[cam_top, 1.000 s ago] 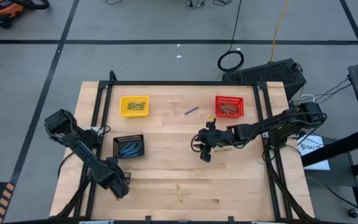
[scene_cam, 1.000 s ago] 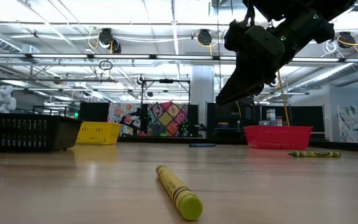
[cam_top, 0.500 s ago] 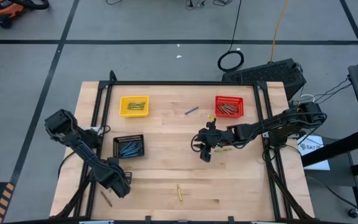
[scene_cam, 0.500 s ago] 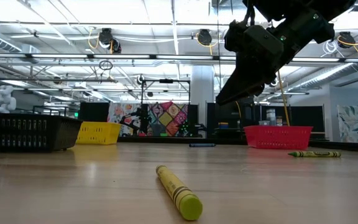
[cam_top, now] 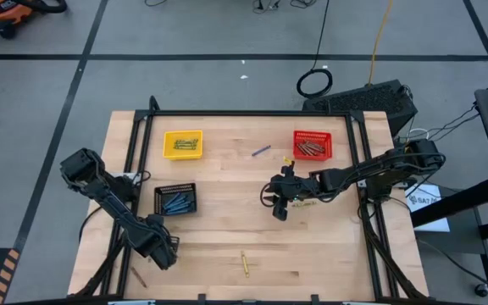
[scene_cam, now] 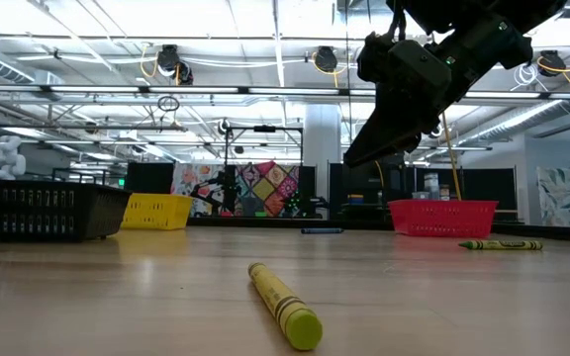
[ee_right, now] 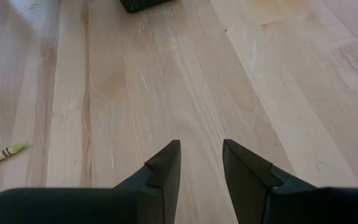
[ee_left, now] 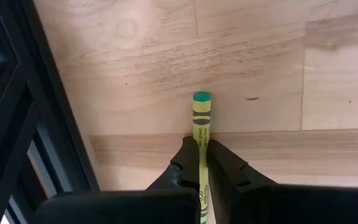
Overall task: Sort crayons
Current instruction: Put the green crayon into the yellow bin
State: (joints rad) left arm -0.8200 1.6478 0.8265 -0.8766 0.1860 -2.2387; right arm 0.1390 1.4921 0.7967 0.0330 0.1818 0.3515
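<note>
Bench: left pincer at the near-left corner, pressed together on a yellow-green crayon whose long axis runs straight out between the fingers. Right pincer hovers mid-bench, spread, empty. A loose yellow crayon lies at front centre.

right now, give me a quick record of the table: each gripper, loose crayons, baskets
left gripper: shut on a yellow-green crayon, near table's front left
right gripper: open, empty, above mid-table
loose crayons: yellow one at front centre; blue one at back centre
yellow mesh basket: back left
black mesh basket: left, holds blue crayons
red mesh basket: back right
</note>
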